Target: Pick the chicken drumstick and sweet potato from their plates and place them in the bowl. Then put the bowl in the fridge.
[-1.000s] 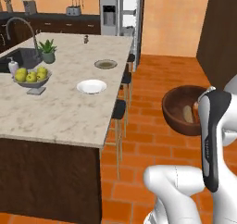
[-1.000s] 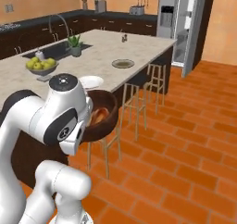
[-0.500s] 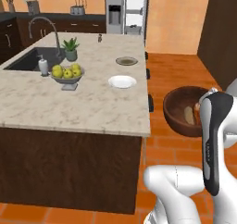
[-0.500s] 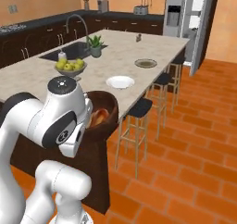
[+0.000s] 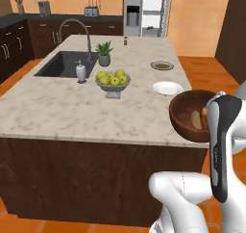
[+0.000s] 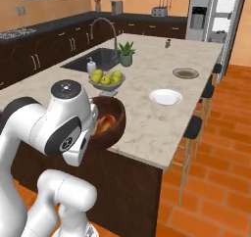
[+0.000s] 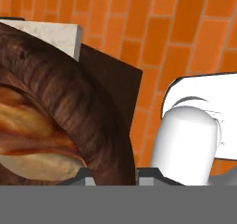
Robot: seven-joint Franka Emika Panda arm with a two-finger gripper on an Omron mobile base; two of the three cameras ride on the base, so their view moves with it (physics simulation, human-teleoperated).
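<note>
Aloft, the grained wooden bowl (image 5: 185,116), its rim pinched by the pincer (image 7: 112,174), hangs off the marble bench's (image 5: 62,107) corner above brick floor (image 6: 215,182).

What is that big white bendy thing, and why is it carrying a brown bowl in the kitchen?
That is a robot arm on a base that can drive. Two cameras ride behind it, left and right; a third sits on its hand. Its fingers are shut on the rim of the wooden bowl, held up beside the counter. Inside lie the chicken drumstick and the sweet potato. On the counter stand two empty plates, a fruit bowl of apples, a small plant and a sink. The grey fridge stands far behind.
</note>
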